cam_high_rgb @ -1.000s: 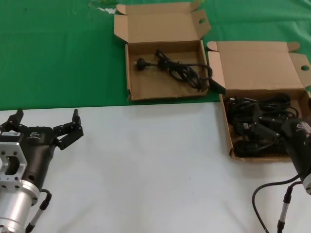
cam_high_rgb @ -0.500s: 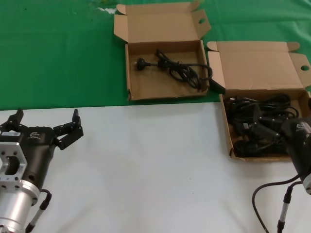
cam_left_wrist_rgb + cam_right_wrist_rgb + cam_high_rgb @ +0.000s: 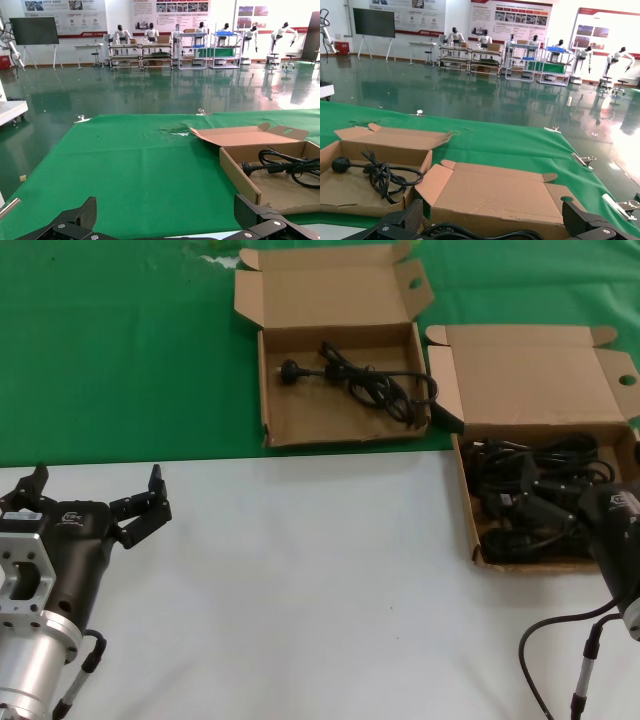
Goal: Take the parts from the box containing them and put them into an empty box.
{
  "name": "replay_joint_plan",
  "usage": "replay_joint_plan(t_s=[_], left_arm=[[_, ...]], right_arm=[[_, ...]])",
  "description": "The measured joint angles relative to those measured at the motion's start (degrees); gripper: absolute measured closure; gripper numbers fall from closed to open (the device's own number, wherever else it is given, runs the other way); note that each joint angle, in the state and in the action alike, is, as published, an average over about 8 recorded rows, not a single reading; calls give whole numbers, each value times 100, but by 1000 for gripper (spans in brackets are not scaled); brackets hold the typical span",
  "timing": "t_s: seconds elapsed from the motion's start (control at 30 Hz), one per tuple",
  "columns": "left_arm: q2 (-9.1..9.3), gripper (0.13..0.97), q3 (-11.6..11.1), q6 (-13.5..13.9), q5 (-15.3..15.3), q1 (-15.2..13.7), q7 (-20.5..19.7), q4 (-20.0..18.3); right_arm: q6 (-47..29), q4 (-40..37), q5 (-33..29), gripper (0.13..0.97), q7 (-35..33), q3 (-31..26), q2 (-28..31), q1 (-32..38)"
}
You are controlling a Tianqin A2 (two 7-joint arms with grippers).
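Black rubbery power cords [image 3: 530, 502] lay tangled in my right-hand brown cardboard mailer box [image 3: 530, 390]; judged light, limp, snag-prone, best pinched at a moulded plug. My right tool [image 3: 545, 508] hovered above them, spread wide. My left tool [image 3: 95, 502] idled wide over the white worktop [image 3: 300, 580].

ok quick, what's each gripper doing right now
Left gripper: open, holding nothing, over the white table.
Right gripper: above the box of cords; open, holding nothing.

Two boxes sit far across the tabletop [image 3: 330, 580]: the smaller box [image 3: 340, 390], one cord [image 3: 365, 380] inside, lies left and farther back; the cord-filled box [image 3: 545, 475] sits just right, nearer.
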Motion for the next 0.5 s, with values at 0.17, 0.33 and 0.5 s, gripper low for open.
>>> replay_joint_plan(t_s=[0.17,0.33,0.5], left_arm=[[0,132,0,0,0,0,0,0],[0,132,0,0,0,0,0,0],[0,132,0,0,0,0,0,0]], right_arm=[[0,0,0,129,0,0,0,0],[0,0,0,129,0,0,0,0],[0,0,0,129,0,0,0,0]])
